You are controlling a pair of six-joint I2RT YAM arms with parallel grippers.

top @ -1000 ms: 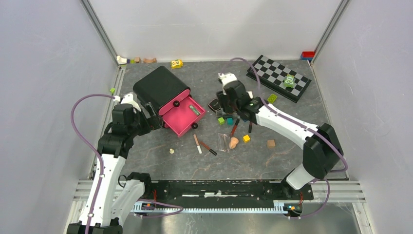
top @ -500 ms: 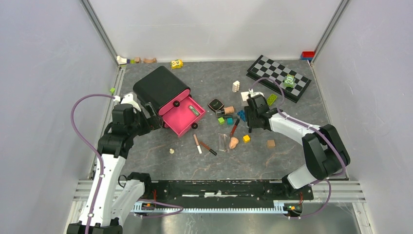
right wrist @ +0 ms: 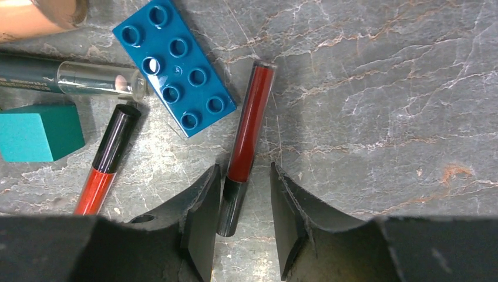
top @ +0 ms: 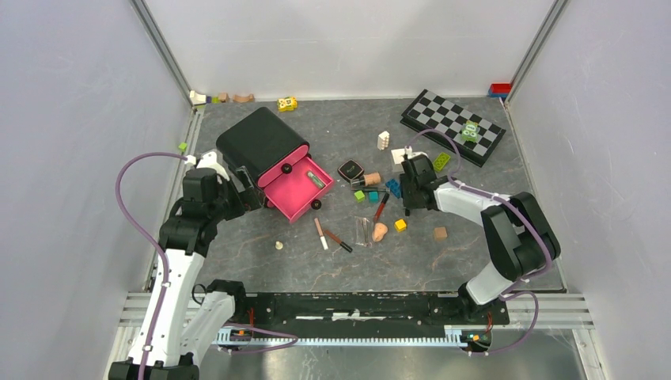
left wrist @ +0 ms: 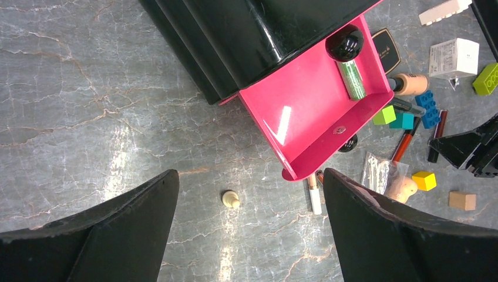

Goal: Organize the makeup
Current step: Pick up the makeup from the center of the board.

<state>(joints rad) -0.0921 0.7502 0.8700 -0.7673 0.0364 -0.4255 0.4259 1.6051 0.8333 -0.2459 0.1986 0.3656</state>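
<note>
R pincer (right wrist: 244,171) jaws part-open, not clamped, straddling red lip tube (right wrist: 249,123): black end betw jaws, long axis running ahead past fingertips. L pincer (left wrist: 251,172) wide open, well apart.

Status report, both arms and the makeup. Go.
Left gripper open, empty, hovering by pink drawer. Right gripper open, straddling red gloss tube; tube flat on table, not yet gripped. Blue brick close beside tube.
</note>
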